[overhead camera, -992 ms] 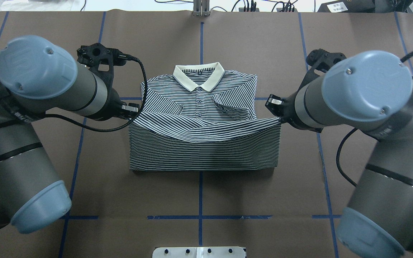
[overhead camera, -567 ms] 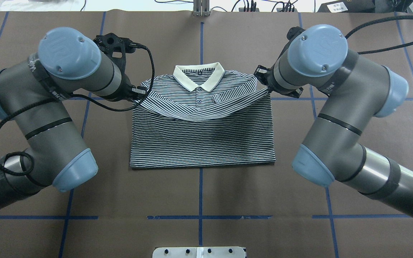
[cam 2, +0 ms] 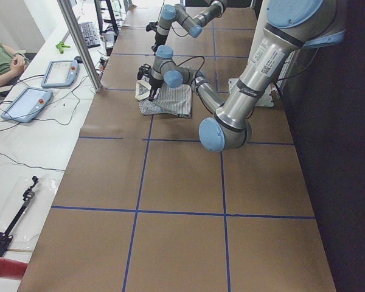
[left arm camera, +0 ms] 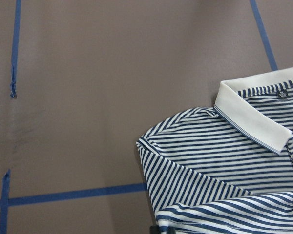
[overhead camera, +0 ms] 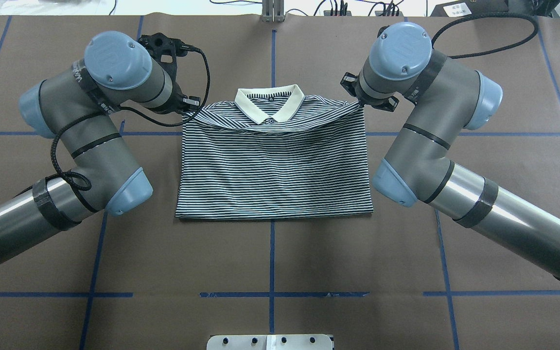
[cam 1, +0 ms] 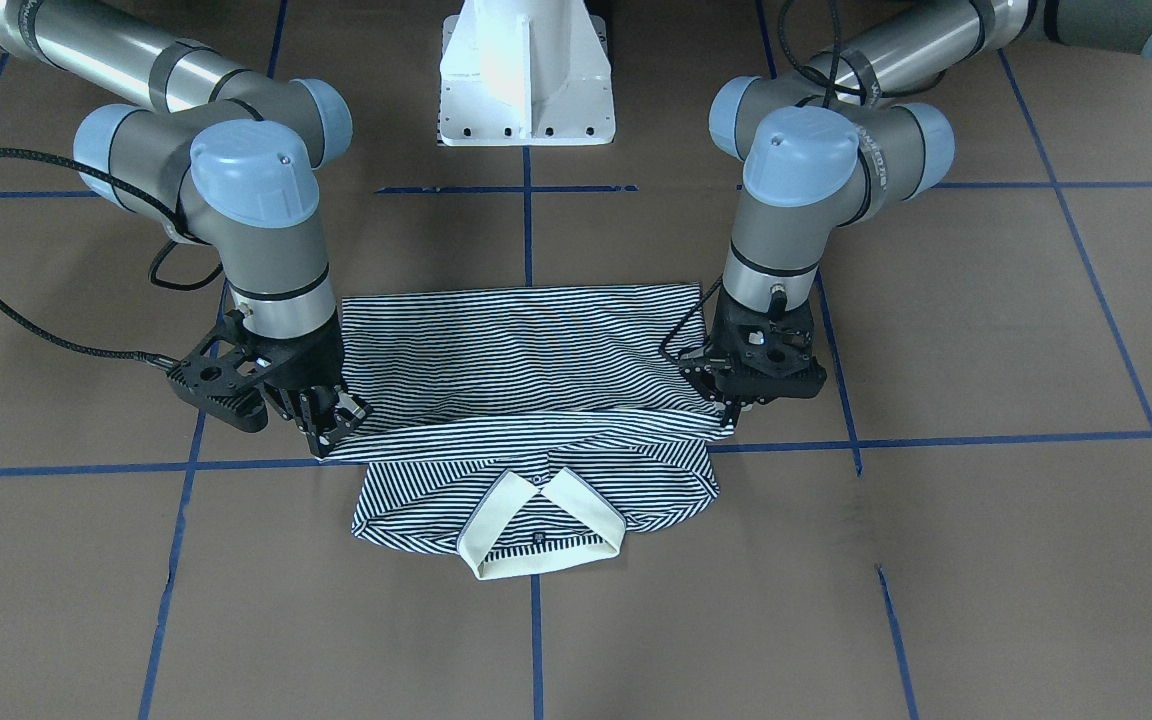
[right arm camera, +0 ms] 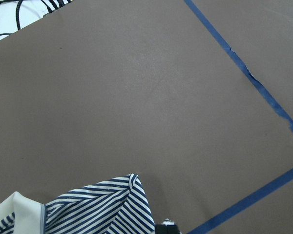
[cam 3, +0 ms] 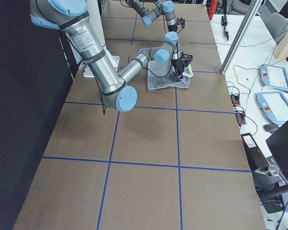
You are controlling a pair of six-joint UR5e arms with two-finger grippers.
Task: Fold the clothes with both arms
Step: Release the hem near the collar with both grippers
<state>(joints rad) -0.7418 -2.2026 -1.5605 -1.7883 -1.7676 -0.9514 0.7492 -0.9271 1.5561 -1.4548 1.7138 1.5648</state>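
Here we see the left gripper [cam 1: 733,414] and right gripper [cam 1: 328,438] each pinching the soft, thin-striped polo shirt [cam 1: 526,360], folded rectangular. Overhead the wrists seem to hide that grip. The front-facing view shows it.

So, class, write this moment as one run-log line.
polo shirt: folded, hem at shoulders | left gripper: shut on polo shirt | right gripper: shut on polo shirt | collar: uncovered

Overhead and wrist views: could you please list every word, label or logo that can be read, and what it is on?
No text can be quoted.
Neck tag in the shirt: too small to read.
White lettering on the left arm and right arm: blurred.
White label at the overhead view's top right: too small to read.
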